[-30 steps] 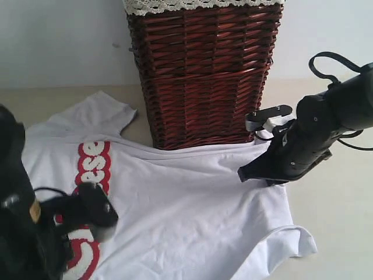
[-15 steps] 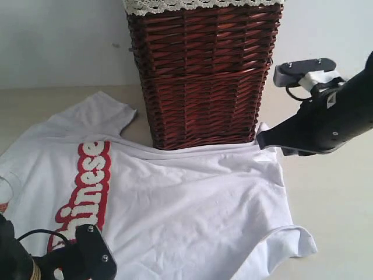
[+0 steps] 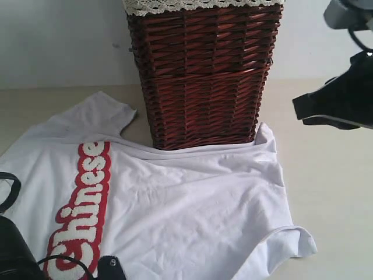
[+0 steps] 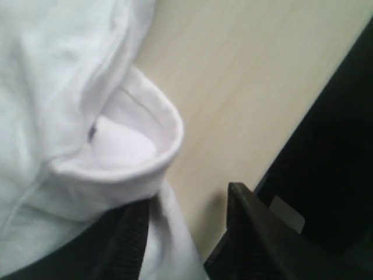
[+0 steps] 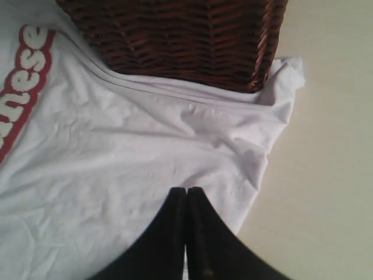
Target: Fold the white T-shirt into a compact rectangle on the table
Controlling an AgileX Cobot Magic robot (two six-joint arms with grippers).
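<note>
Grippers number two: the left gripper [image 4: 187, 198] has its jaws partly apart, with a rolled hem of the one white T-shirt [image 3: 192, 210] lying loose between them against one finger. The right gripper [image 5: 186, 191] has its jaws pressed together on nothing and hangs raised above the shirt's edge on its own side. The shirt lies spread on the table [image 3: 332, 192], one edge touching the foot of the single wicker basket [image 3: 204, 76] with its lace-trimmed liner [image 3: 198, 6], and white letters on the red band [image 3: 87, 198] read "Chinese".
</note>
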